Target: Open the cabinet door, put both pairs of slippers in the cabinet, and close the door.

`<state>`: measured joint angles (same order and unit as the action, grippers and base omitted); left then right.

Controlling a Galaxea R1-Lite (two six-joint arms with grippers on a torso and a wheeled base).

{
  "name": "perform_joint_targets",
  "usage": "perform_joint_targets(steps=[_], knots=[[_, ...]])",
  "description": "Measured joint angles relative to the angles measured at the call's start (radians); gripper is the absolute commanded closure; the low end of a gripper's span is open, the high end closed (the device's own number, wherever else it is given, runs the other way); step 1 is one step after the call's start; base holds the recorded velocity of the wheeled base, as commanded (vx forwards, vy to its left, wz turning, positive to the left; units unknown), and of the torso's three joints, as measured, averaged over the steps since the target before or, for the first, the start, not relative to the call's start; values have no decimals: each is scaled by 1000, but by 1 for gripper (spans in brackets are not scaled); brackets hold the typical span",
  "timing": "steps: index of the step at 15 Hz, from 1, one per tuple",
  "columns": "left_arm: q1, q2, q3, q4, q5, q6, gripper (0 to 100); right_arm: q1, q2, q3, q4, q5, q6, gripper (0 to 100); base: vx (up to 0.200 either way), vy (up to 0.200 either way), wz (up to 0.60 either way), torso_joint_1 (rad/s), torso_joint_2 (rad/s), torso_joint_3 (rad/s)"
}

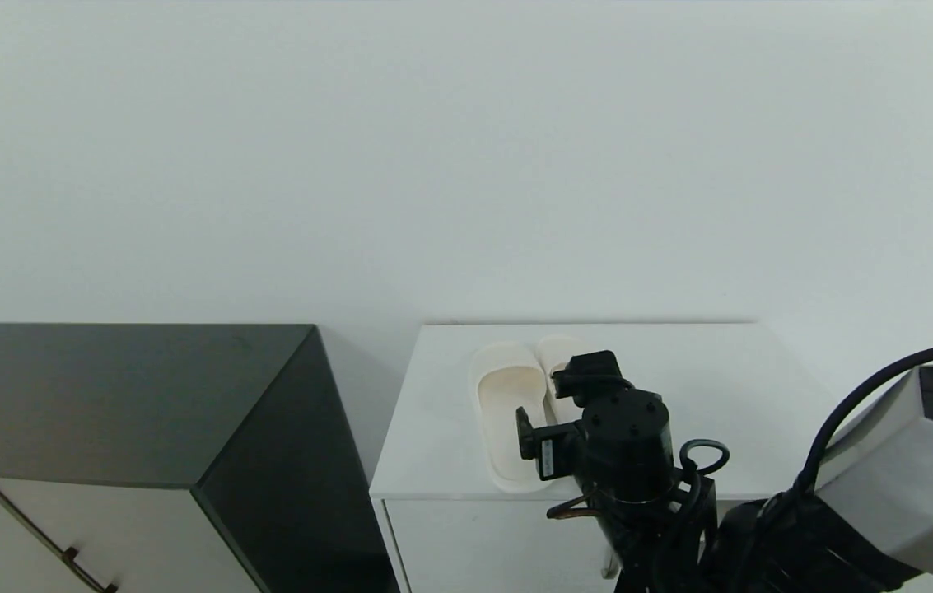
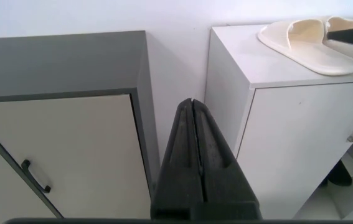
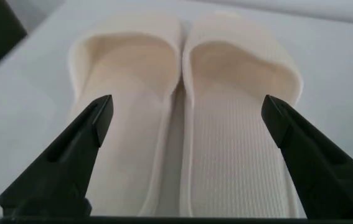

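Right gripper (image 3: 187, 106) hangs low over the cream slippers (image 3: 226, 143), fingers spread wide, one on either side of the pair. It looks lined up to pinch both together, I'd say. The pair lies side by side on top of the white cabinet (image 1: 441, 445), toward its front edge. Left gripper (image 2: 192, 109), fingers pressed together, sits low facing the gap between that and the dark cabinet (image 2: 58, 62), out of the way.

Plain white wall (image 1: 466, 148), dark-topped cupboard (image 1: 104, 395), doors (image 2: 70, 143) perhaps cream, even light
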<state>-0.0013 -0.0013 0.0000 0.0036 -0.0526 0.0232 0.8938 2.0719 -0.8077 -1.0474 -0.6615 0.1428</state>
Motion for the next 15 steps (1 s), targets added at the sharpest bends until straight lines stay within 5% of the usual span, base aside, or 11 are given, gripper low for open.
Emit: perform_joint_targets(steps=[15], knots=[[0,0,0,0,0,0,100,-100,137,-260,129,89,-31,0,0,0,0,0,0,0]])
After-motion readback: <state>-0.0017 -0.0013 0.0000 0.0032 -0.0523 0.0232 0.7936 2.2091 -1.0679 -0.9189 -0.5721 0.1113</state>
